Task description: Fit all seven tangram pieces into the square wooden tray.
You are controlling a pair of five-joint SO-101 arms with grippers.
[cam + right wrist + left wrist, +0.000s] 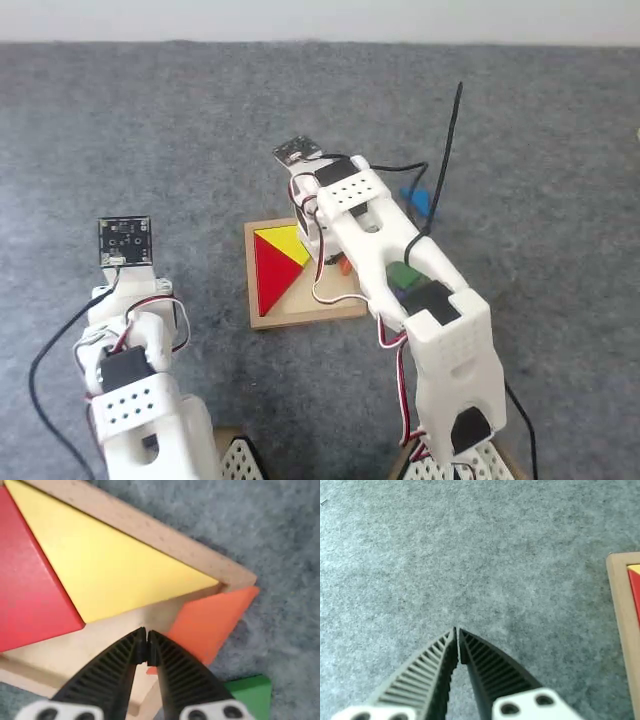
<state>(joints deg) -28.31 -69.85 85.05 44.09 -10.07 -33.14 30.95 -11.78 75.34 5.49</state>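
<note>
My right gripper (146,641), jaws pressed together on nothing, hovers over the tray (165,535) floor. Red triangle (30,595) and yellow triangle (110,565) are seated. Orange piece (210,625) straddles the rim and green piece (250,692) lies outside, so I reckon most remains. My left gripper (457,636), closed too, hangs over carpet (470,545).

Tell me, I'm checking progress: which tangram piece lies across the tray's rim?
The orange piece: it overlaps the wooden tray's corner rim. The red triangle and yellow triangle sit inside; the green piece lies on the carpet.
</note>
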